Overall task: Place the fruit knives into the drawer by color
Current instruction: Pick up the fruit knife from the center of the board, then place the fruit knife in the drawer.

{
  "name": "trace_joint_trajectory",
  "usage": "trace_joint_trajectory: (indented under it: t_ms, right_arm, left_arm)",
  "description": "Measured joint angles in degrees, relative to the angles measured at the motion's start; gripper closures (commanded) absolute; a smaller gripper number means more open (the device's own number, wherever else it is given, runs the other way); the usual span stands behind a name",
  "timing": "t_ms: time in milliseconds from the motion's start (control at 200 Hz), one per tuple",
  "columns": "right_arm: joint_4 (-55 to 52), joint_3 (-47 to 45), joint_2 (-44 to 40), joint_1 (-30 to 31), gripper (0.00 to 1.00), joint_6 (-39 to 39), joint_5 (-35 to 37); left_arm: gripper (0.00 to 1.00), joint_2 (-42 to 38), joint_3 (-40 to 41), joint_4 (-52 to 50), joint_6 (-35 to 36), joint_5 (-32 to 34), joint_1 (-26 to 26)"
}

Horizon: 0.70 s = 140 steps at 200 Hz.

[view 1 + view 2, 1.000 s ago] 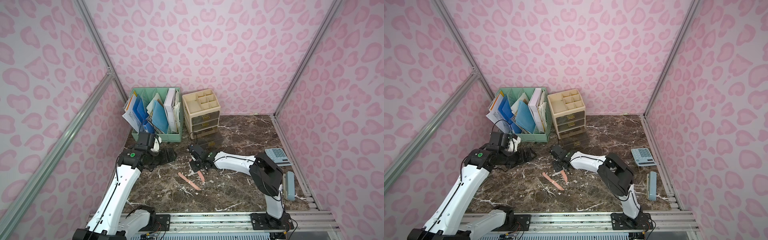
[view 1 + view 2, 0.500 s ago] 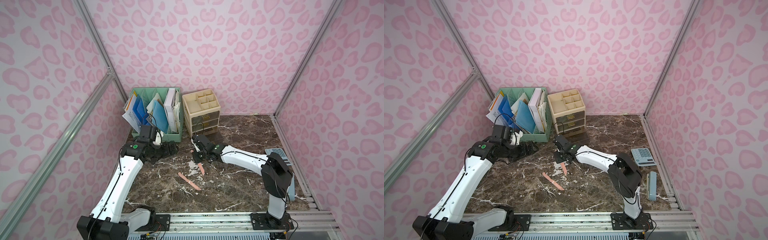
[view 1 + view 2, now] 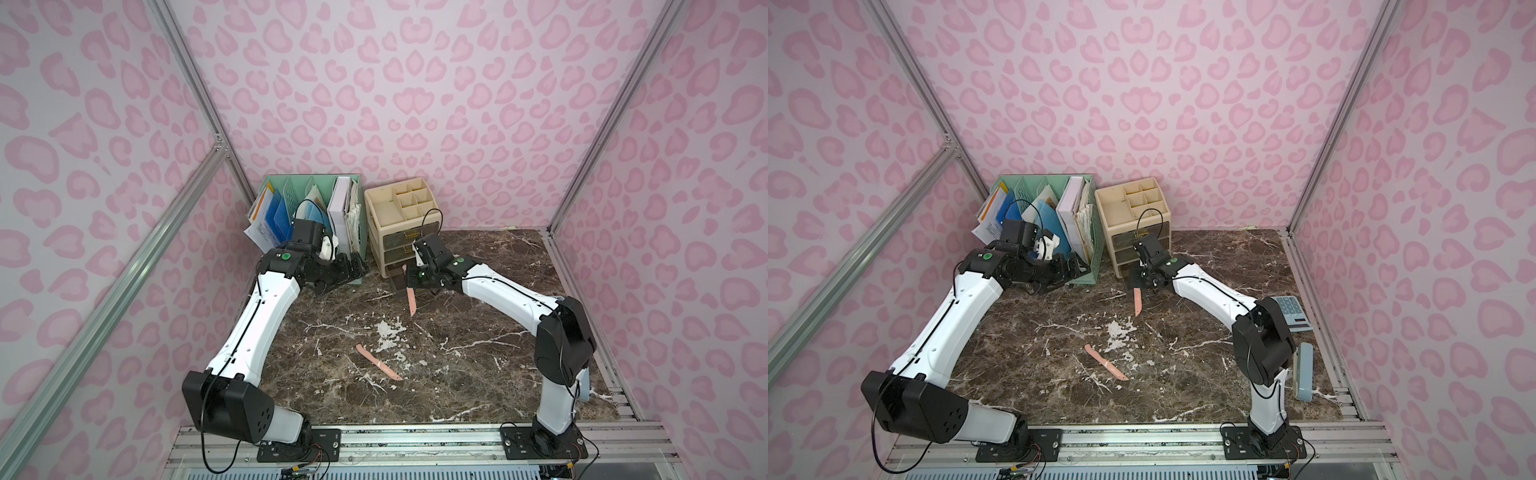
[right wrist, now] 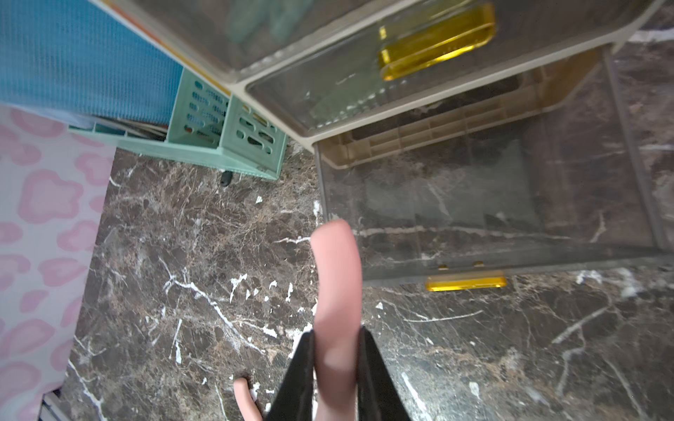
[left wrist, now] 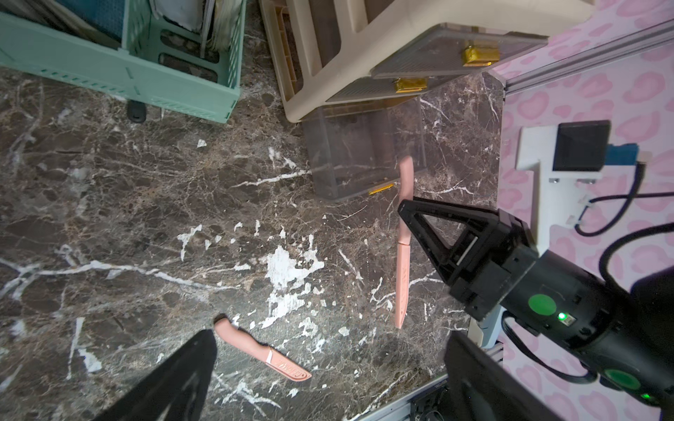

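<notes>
A slim pink plastic fruit knife (image 4: pixel 337 277) is clamped by its handle between the narrowly set jaws of the right gripper (image 4: pixel 336 339). The rounded handle end juts ahead of the fingertips. The pointed blade hangs out behind and below them, clear of the dark brown marble tabletop (image 3: pixel 478 353).

Just ahead of these jaws, a clear grey plastic drawer with a yellow handle (image 4: pixel 547 266) stands pulled out from the bottom of a beige plastic drawer cabinet (image 3: pixel 376 245). The knife's handle end is seen at the drawer's front corner; whether it is over the rim cannot be told. The two drawers above are shut.

A second pink plastic fruit knife (image 3: pixel 378 368) is laid flat on the tabletop, well behind the right jaws and well apart from both grippers.

The left gripper (image 5: pixel 330 335) is held with its jaws spread wide and empty. It is placed near the front corner of a mint green slotted plastic file rack (image 5: pixel 109 69), which is filled with papers and blue folders.
</notes>
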<state>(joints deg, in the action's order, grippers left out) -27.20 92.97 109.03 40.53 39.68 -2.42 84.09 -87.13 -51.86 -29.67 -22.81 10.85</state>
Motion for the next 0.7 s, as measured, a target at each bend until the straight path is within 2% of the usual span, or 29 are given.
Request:
trace_joint_trajectory:
  t_ms: [385, 700]
  right_arm:
    - [-4.02, 10.21, 7.19, -6.01, 0.81, 16.17, -5.2]
    - [-4.39, 9.35, 10.34, -8.76, 0.81, 29.22, -8.35]
  left_arm:
    - [0.01, 7.72, -7.19, 2.82, 2.86, -2.82, 2.89]
    - [0.01, 10.34, -9.9, 3.8, 4.72, -4.15, 4.59]
